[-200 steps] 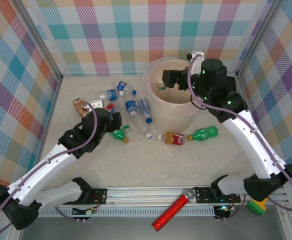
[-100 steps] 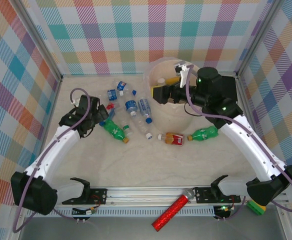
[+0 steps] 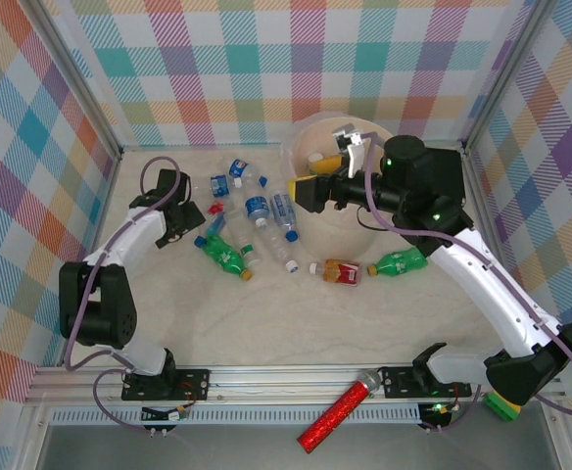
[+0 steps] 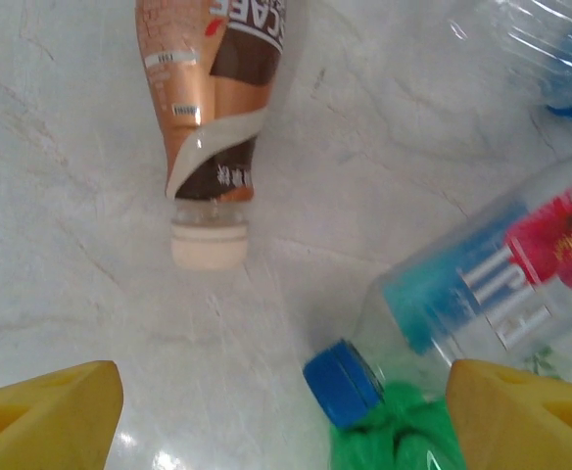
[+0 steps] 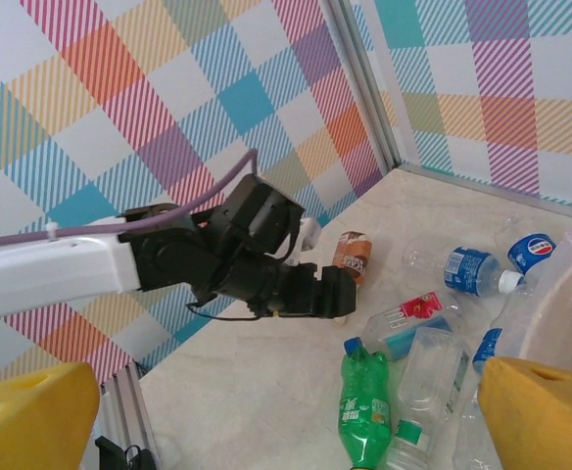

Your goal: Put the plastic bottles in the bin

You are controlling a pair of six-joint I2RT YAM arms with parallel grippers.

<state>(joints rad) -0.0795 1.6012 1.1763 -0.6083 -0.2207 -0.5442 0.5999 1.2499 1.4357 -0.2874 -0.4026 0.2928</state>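
Observation:
Several plastic bottles lie left of and in front of the bin: a green one, clear blue-labelled ones, a red-labelled one and another green one. My left gripper hangs low and open. A clear bottle's blue cap and the green bottle's base lie between its fingers, with a brown bottle just ahead. My right gripper stands open and empty at the bin's left rim, facing the pile. It sees the left gripper beside the brown bottle.
A red glittery tube lies on the front rail. A yellow-green item sits at the front right corner. Checked walls close in the left, back and right. Bare tabletop stretches in front of the bottles.
My left arm has drawn back and lowered its gripper to the left edge of the bottles. The right gripper has turned from inside the bin toward its left rim.

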